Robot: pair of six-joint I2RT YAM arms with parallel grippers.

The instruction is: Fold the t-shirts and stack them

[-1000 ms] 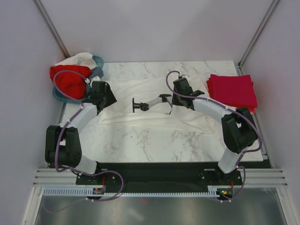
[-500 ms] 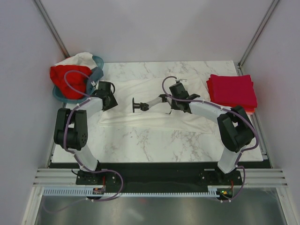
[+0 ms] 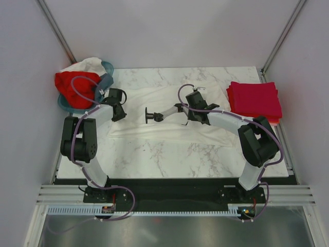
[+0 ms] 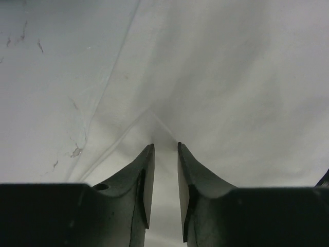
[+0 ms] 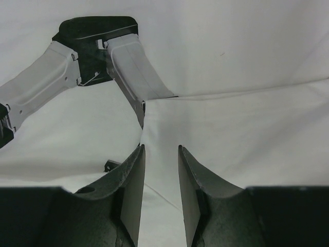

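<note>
A large white t-shirt (image 3: 164,128) lies spread over the middle of the marble table (image 3: 169,159). My left gripper (image 3: 119,112) sits at its left edge. In the left wrist view the cloth (image 4: 231,77) puckers up into the narrow gap of that gripper (image 4: 165,146), which is slightly open. My right gripper (image 3: 185,117) is over the shirt's middle. In the right wrist view a raised flap of the shirt (image 5: 247,139) runs between the jaws of that gripper (image 5: 160,148), which is partly open. Folded red t-shirts (image 3: 254,100) are stacked at the right.
A teal basket (image 3: 106,67) at the back left corner holds a red shirt (image 3: 74,87) and pale cloth (image 3: 85,65). A black-and-white jointed bracket (image 3: 165,111) rests on the white shirt between the grippers; the raised flap partly covers that bracket (image 5: 41,87). Bare marble (image 4: 41,77) lies left of the shirt.
The left arm has come down to the shirt's left edge, and its jaws have nearly closed. The right gripper has lowered slightly. The bracket has not moved.
</note>
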